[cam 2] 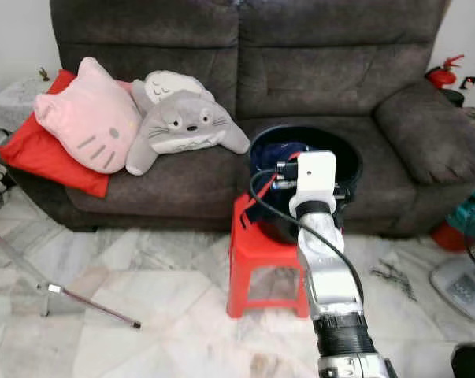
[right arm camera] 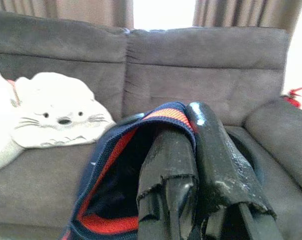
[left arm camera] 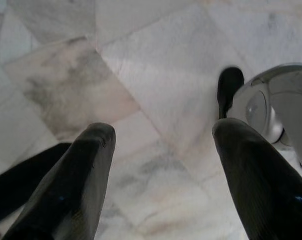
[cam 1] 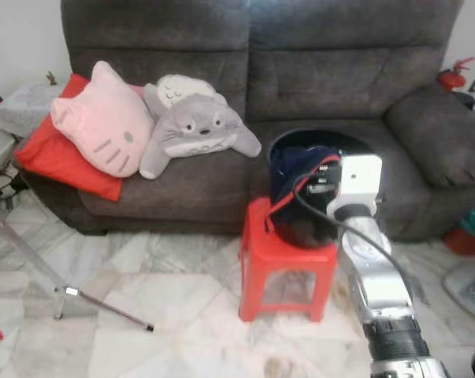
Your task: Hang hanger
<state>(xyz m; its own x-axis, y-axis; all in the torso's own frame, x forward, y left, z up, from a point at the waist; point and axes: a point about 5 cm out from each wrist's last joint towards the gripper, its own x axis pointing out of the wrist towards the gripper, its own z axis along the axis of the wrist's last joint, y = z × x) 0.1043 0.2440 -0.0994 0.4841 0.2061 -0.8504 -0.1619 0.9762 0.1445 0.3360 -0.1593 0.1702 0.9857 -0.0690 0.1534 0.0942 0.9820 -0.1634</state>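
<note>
Silver forearm of the right arm is stretched forward and slightly down from the lower right of the head views, its white wrist block held over a black bucket [cam 2: 343, 161] that stands on a red stool [cam 2: 257, 252] in front of a grey sofa [cam 2: 316, 71]. The right end effector [right arm camera: 191, 150] is seen in its wrist view with both black fingers [right arm camera: 218, 165] pressed together on the edge of a navy garment with red trim [right arm camera: 115, 170], the cloth being lifted against the sofa backrest. The same navy cloth is seen inside the bucket [cam 1: 296, 161], beside the wrist. No hanger can be made out in any view. On the sofa seat, a pink cat cushion [cam 1: 99, 118] is leaned on a red pillow [cam 1: 56, 157], with a grey plush toy [cam 1: 194, 126] touching it. A thin metal stand leg [cam 1: 103, 307] is laid across the marble floor [cam 1: 166, 291]. The left end effector [left arm camera: 161, 165] is hung pointing down at the floor tiles, its two fingers held well apart with nothing between them.
</note>
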